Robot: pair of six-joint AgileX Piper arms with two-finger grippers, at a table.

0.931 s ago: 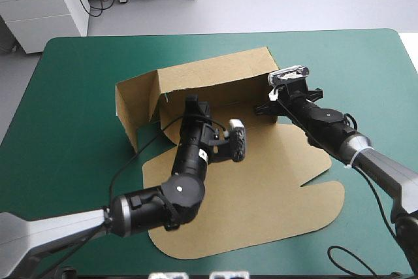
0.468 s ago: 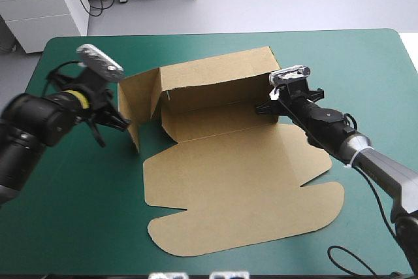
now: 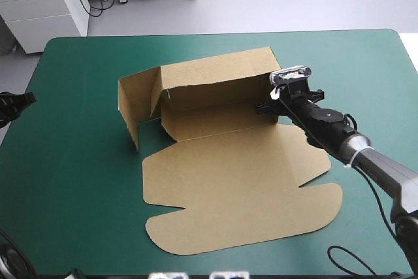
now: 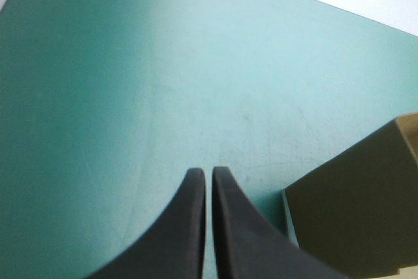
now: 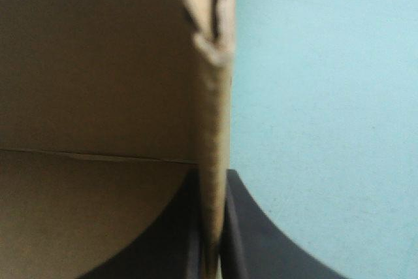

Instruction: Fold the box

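Observation:
The brown box (image 3: 222, 161) lies mid-table with its back wall and left wall (image 3: 132, 114) raised and its big lid sheet flat toward the front. My right gripper (image 3: 269, 106) is at the box's right end, shut on the upright right wall. In the right wrist view the wall's edge (image 5: 212, 129) runs straight down between the two fingers of the right gripper (image 5: 212, 227). My left gripper (image 4: 209, 178) is shut on nothing over bare teal-green cover, with a box corner (image 4: 356, 220) off to one side. Only a bit of the left arm (image 3: 12, 105) shows at the table's left edge.
Teal-green cover (image 3: 78, 181) surrounds the box on every side. The table's far edge runs a short way beyond the back wall, and the lid's front edge (image 3: 248, 243) reaches close to the near edge.
My left arm has pulled out of the box and swung far left to the table's edge. The right gripper has kept its hold on the right wall.

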